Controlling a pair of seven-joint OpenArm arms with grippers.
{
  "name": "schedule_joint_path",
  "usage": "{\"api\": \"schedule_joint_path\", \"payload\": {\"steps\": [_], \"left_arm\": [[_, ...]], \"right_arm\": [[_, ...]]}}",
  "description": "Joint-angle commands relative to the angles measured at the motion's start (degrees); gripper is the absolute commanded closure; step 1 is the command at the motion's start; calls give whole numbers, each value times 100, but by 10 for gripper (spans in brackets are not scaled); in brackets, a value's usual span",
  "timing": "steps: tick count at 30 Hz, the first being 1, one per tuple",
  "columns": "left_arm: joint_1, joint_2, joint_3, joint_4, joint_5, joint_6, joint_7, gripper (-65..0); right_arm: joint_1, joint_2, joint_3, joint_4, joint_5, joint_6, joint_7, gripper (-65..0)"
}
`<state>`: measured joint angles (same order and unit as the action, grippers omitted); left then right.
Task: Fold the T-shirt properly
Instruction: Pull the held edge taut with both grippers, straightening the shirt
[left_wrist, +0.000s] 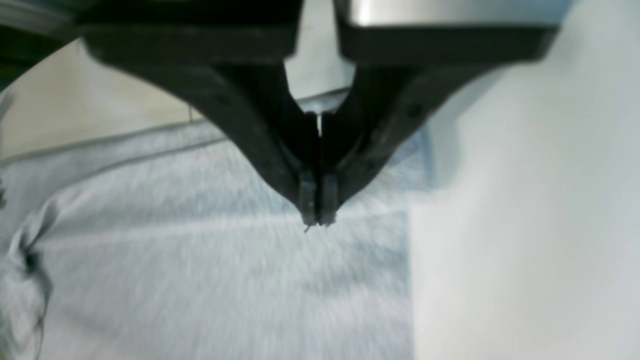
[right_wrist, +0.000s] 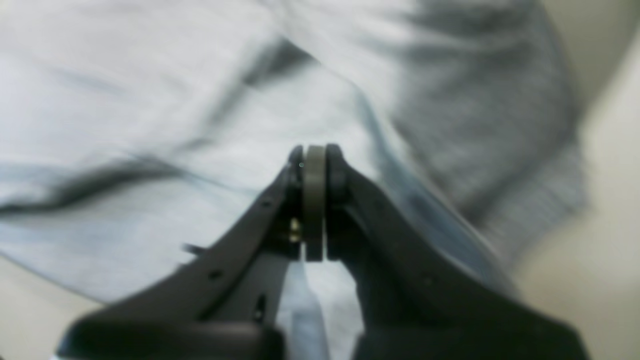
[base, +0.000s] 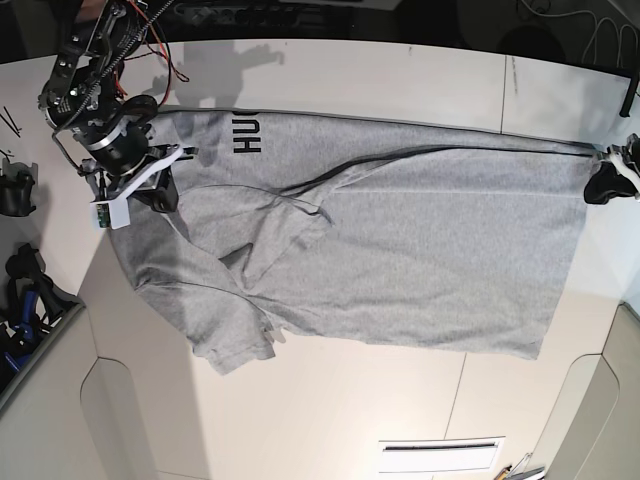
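Observation:
The light grey T-shirt (base: 400, 250) lies spread across the white table (base: 330, 420), neck end to the left and hem to the right. Black letters "HU" (base: 248, 134) show near its far left; the rest is under a folded layer. One sleeve (base: 235, 345) lies crumpled at the near left. My right gripper (base: 160, 190) is shut at the shirt's left shoulder area, and its wrist view (right_wrist: 314, 200) shows the cloth below the fingers. My left gripper (base: 597, 190) is shut at the hem's far corner, fingertips (left_wrist: 307, 200) pressed into the cloth (left_wrist: 200, 260).
A loose fold (base: 290, 225) bunches the shirt left of the middle. A long crease (base: 450, 160) runs from there toward the hem corner. Dark tools and cables (base: 20, 290) lie off the table's left edge. Bare table lies beyond the hem (left_wrist: 525, 225).

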<state>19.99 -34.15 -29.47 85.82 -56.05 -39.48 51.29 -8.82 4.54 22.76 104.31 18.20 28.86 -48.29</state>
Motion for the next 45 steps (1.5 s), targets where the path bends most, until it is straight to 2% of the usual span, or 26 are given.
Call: {"api": "schedule_joint_path", "payload": {"steps": [1,5,8,16,19,25,29,33,37,45], "left_arm": [[-33,-125,55,81,83,-52,-173,0],[-31,-122,387,81,859,-52,-595,0],[-31,-87,435,81,1213,160,-809,0],[-31,-74,435,79,1370,179,-846,0],[-31,-31,439,79,1386,179,-863,0],[-13,291,439,44,1650,179,-754,0],[74,317,439,35,1650,181,-645,0],[188,315,439,35,1646,181,-339,0],[476,282,437,37,1604,251,-341,0],[1058,271,129,37,1423,304,-256,0]], "right_arm": [[37,72,15,114,-7,-22,138,0],[-101,136,15,118,-332,-262,162,0],[-286,133,15,153,-564,-437,319,0],[-688,136,15,208,-1611,-1137,826,0],[-715,133,15,140,-1676,-1158,835,0],[-710,136,15,-503,-1672,-1154,839,0],[-732,153,15,-765,-1670,-1152,796,0],[-857,291,15,-748,-1558,-1121,640,0],[-1113,516,15,-614,-1296,-1062,463,0],[-1961,546,17,214,-1279,-1064,452,0]]}}
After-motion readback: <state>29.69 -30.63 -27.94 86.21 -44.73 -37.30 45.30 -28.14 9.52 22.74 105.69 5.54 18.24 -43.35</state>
